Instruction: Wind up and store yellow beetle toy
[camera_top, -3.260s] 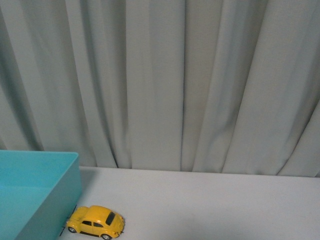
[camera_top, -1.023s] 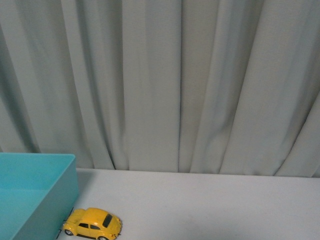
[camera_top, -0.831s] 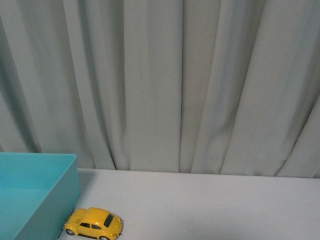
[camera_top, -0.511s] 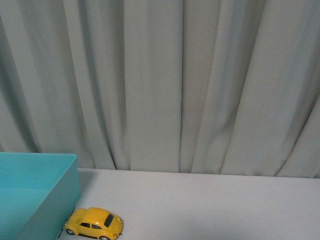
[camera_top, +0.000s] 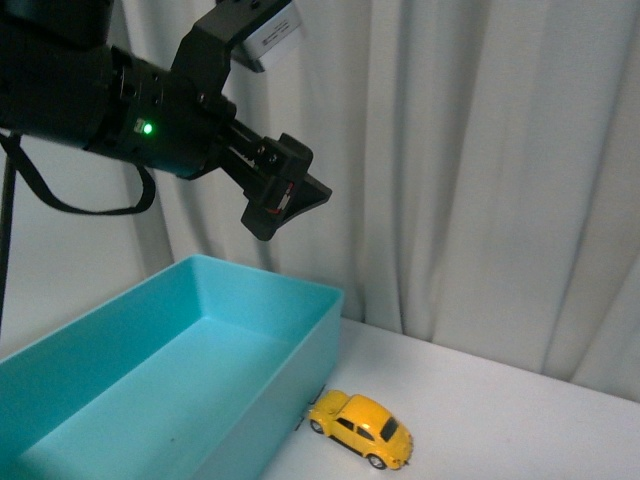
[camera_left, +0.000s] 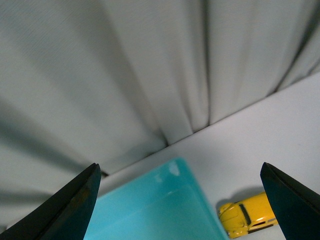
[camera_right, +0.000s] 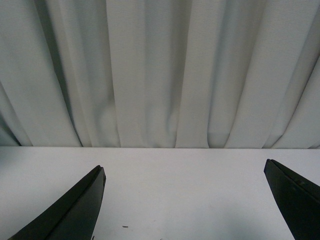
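Note:
The yellow beetle toy stands on its wheels on the white table, just beside the right wall of the teal box. It also shows in the left wrist view, next to the box. My left gripper is open and empty, held high above the box's far end, well above and to the left of the toy. In the left wrist view the left gripper has its jaws wide apart. My right gripper is open and empty over bare table; the toy is out of its view.
The white table runs to a grey-white curtain at the back. The teal box is empty and open-topped. A black cable hangs from the left arm.
The front view has shifted: the box now looks larger and angled, the toy lies further right, and my left arm has come into view high at the upper left.

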